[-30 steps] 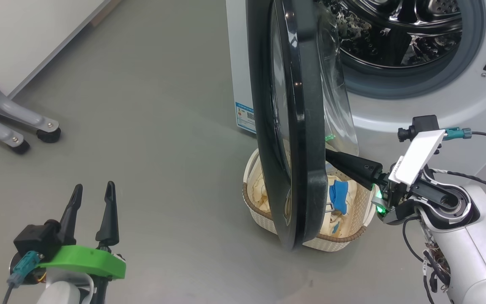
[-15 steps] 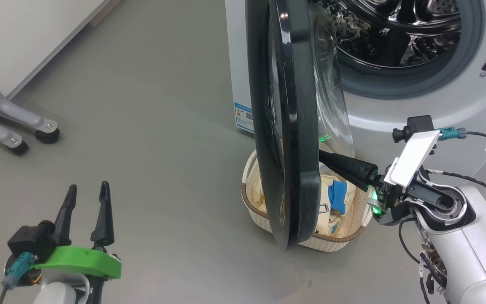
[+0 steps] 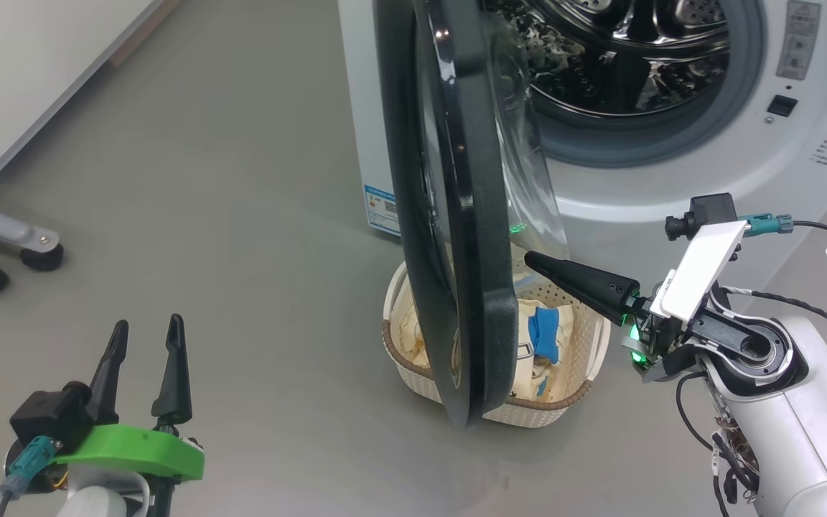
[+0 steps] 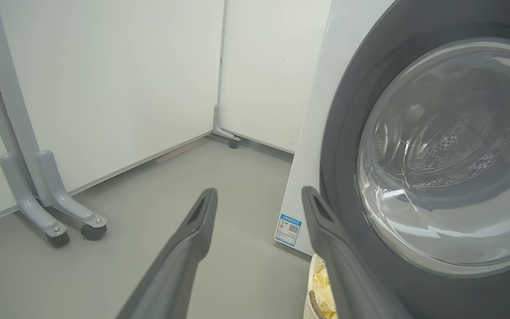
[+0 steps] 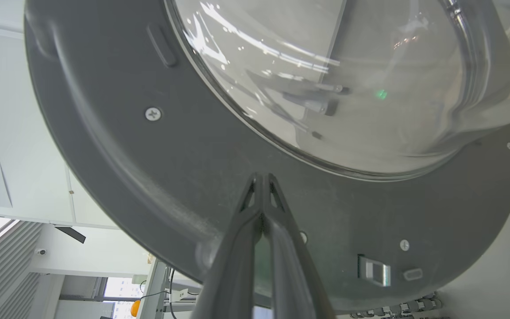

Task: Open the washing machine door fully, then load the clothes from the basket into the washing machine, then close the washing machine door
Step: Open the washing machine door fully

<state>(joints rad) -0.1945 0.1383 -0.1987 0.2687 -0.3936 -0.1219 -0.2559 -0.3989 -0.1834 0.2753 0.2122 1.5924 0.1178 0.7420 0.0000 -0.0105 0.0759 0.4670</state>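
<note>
Nearest the robot and well to the left of the large round glossy black washing machine door (image 3: 482,287), the left gripper (image 3: 148,323) hangs over the bare grey floor (image 3: 241,215). Its two long dark fingers (image 3: 171,373) are spread with nothing between them, and it seems parked aside so the door has room to swing. On the door's inner side, the right gripper (image 3: 530,257) has its fingers pressed together, empty. Its tip is seemingly against the dark ring just below the bulging clear glass bowl (image 5: 326,79). A closed pair makes a stiff prod, which suits pushing the door wider rather than gripping it. The door stands roughly edge-on to the head camera, so the opening step looks unfinished. Directly beneath the door's lower edge sits the small cream perforated plastic basket (image 3: 564,402), holding the pale yellow clothes (image 3: 413,332), one with a blue band. Beyond the door is the big white front-loading washing machine (image 3: 672,187), with no cloth visible in its steel drum (image 3: 622,50).
</note>
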